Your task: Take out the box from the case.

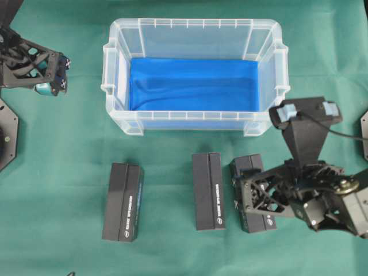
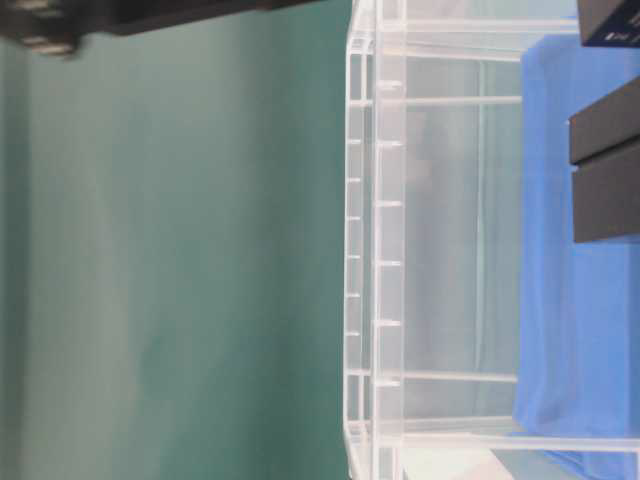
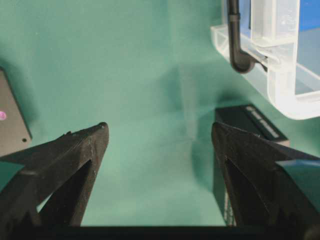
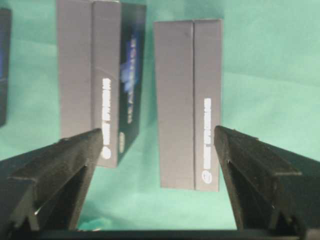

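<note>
Case (image 1: 195, 29) sits at far centre of the green surface (image 1: 69, 138), holding only its blue cloth (image 1: 192, 83). Three black boxes lie outside, near side: left box (image 1: 122, 201), middle box (image 1: 208, 191), right box (image 1: 253, 195). Right pincer (image 1: 240, 192) wide, empty, over the right box. Left pincer (image 1: 60, 75) wide, empty, far left.

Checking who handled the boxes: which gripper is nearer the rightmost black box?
Right. The right gripper hangs open over the rightmost black box; the left gripper is open at the far left, beyond the case.
</note>
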